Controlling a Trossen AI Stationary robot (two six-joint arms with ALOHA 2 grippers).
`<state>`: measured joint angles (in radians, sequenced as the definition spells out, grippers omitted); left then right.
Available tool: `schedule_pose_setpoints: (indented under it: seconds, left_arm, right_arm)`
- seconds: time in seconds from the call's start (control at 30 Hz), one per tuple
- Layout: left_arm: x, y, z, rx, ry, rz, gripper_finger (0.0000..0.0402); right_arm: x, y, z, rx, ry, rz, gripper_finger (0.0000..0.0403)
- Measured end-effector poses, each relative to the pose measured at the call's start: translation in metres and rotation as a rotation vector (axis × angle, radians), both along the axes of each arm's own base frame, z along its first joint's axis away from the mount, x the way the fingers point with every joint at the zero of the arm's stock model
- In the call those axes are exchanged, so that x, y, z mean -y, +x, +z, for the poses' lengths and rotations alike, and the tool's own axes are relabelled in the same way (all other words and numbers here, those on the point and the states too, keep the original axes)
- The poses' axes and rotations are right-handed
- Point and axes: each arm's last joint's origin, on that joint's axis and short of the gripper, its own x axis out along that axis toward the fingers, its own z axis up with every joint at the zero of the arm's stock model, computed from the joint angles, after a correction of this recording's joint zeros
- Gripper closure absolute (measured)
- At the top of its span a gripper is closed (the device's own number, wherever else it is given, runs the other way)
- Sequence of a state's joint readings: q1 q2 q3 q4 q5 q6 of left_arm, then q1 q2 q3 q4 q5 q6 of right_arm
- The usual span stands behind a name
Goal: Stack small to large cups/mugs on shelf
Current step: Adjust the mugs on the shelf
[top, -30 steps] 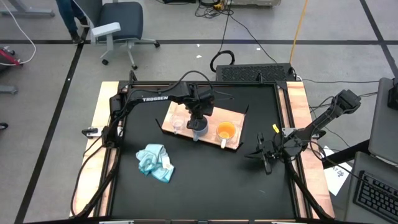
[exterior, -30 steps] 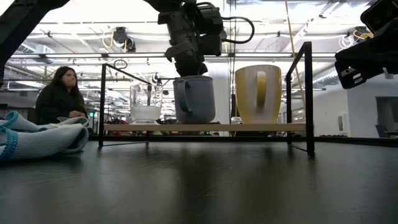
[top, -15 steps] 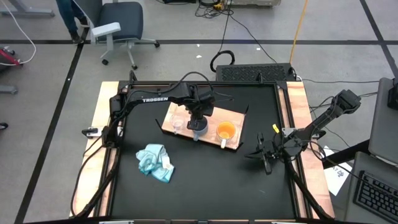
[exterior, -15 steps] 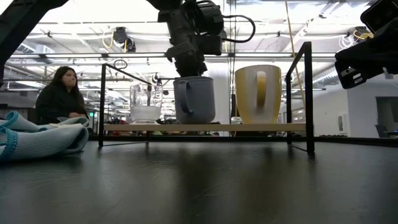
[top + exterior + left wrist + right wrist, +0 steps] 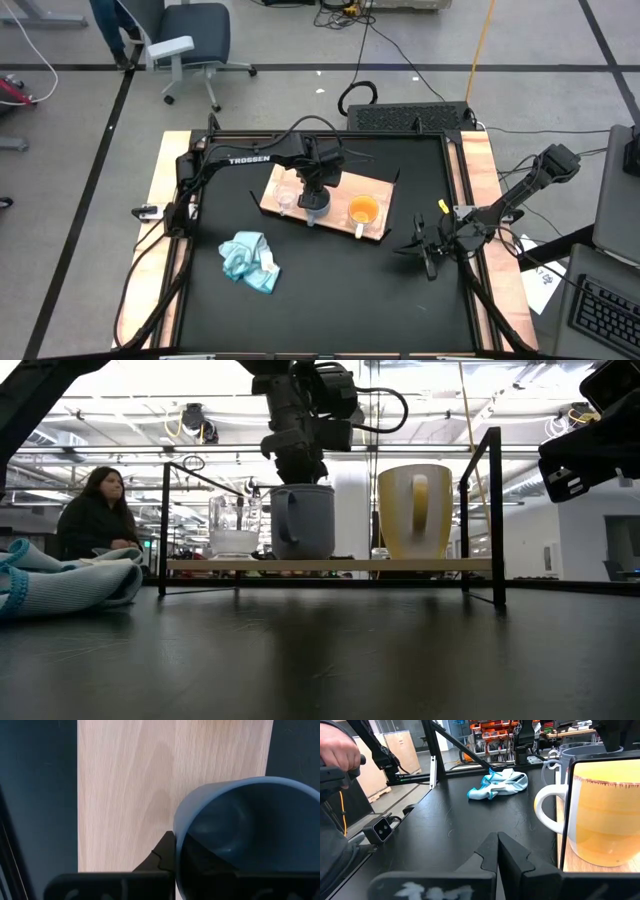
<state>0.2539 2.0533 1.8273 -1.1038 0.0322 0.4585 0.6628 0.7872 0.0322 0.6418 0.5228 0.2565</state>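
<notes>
Change: my left end effector (image 5: pixel 297 472), clamped on the grey-blue mug (image 5: pixel 302 521) wall, has slid it along the shelf (image 5: pixel 380 231) toward the glass cup (image 5: pixel 234 525).
Meaning: likely closing the small-to-large row; the orange mug (image 5: pixel 363 210) stands at the far end.
Materials: matte rounded mug, pale wood grain, clear glass.
Right end effector (image 5: pixel 497 851): fingers together, holding nothing, waiting above the worktop (image 5: pixel 340 290).

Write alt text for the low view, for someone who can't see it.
The left gripper holds the grey-blue mug by its rim on the wooden shelf, between a glass cup and an orange mug. A light blue cloth lies nearer.
</notes>
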Motion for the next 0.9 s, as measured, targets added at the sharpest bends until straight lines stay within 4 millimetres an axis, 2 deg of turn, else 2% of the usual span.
schedule_pose_setpoints:
  seconds: [0.33, 0.5, 0.63, 0.73, 0.9]
  left_arm:
    - [-0.0001, 0.0005, 0.0, 0.005, 0.001, 0.001, 0.0395]
    - [-0.0003, 0.0007, -0.0009, 0.002, 0.016, 0.001, 0.0369]
    - [-0.0007, 0.0004, -0.0096, -0.037, 0.01, 0.002, 0.0351]
    - [-0.0007, 0.0006, -0.0027, -0.006, 0.017, 0.003, 0.0349]
    - [-0.0004, 0.0014, -0.0053, -0.013, 0.014, 0.003, 0.0347]
  right_arm:
    - [0.0, 0.0, 0.0, 0.0, 0.0, 0.0, 0.0403]
    - [0.0, 0.0, 0.0, 0.0, 0.0, 0.0, 0.0403]
    - [0.0, 0.0, 0.0, 0.0, 0.0, 0.0, 0.0403]
    - [0.0, 0.0, -0.0001, -0.001, -0.001, 0.0, 0.0403]
    - [0.0, 0.0, -0.0002, -0.001, -0.001, 0.0, 0.0403]
